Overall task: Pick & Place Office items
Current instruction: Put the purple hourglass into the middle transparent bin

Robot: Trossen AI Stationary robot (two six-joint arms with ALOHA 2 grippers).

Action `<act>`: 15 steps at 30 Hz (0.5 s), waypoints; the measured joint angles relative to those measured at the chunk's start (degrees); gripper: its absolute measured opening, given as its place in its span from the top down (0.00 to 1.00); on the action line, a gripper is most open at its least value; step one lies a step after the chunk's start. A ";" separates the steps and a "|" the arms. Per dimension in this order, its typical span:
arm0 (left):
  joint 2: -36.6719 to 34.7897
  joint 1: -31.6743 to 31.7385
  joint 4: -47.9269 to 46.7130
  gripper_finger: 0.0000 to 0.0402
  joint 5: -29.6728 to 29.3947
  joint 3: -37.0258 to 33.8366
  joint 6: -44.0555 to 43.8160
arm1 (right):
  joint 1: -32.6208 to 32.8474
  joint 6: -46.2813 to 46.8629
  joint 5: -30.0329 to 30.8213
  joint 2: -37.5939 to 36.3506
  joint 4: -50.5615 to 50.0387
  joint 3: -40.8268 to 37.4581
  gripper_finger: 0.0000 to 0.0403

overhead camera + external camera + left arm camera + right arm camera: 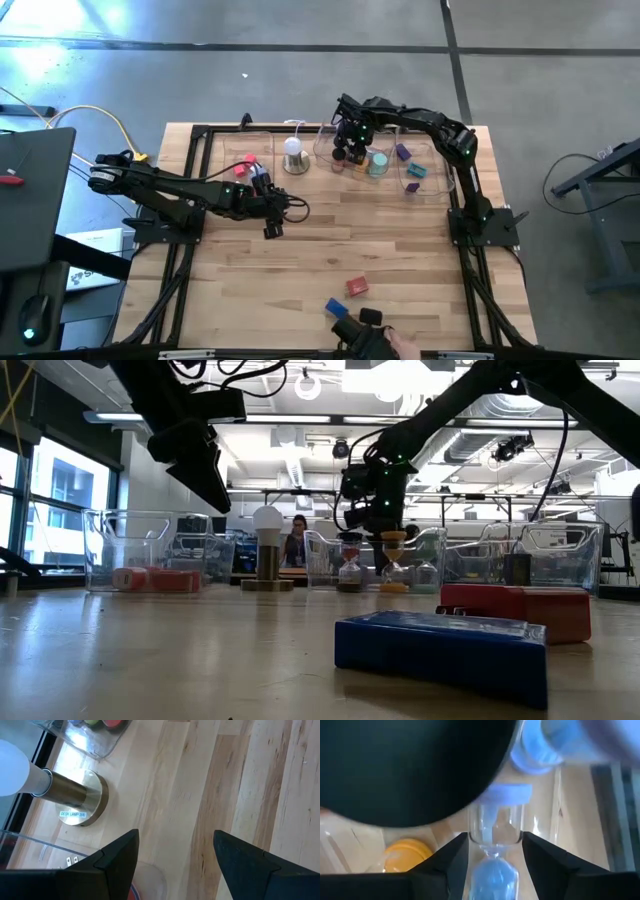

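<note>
**Left arm.** Reaches in from the 9 o'clock side. The left pincer (272, 214) hangs above bare boards just left of the surface's (400, 250) centre. Its fingers (120, 852) stand apart with nothing between them. The left wrist view looks down on plain wood, with the white dome lamp (80, 800) on its brass base close ahead.

**Right arm.** Rises from its mount at 3 o'clock and bends over to the 12 o'clock edge. The right pincer (350, 148) is down over the middle clear tray (322, 150). In the right wrist view a blue sand timer (496, 827) stands directly in the pincer's span. I cannot tell whether the pincer is clamped on it or merely around it.

**Office items.**
- Red block (357, 288) and blue block (335, 306) lie loose near the 6 o'clock edge, just beside each other. A black camera mount stands close by.
- Left clear tray (212, 150), at 11 o'clock, holds red and pink pieces (243, 165).
- The middle tray also holds a teal sand timer beside the right pincer.
- Right clear tray (446, 186), at 1 o'clock, holds a purple block (402, 152) and a teal piece (416, 171).

**Other.** The lamp stands between the left and middle trays. A person's hand (395, 345) shows at the 6 o'clock edge, near the loose blocks.
</note>
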 joint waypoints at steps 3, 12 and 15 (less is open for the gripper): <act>-0.02 0.00 -0.02 0.39 0.00 0.00 -0.04 | 0.17 0.17 -0.20 0.00 1.56 0.00 0.53; 0.00 -0.02 -0.02 0.39 0.00 0.00 -0.20 | 0.24 -1.16 -0.82 0.00 3.79 0.04 0.51; 0.00 -0.01 -0.03 0.39 0.00 0.00 -0.20 | 0.28 -1.63 -0.78 0.04 3.71 0.04 0.51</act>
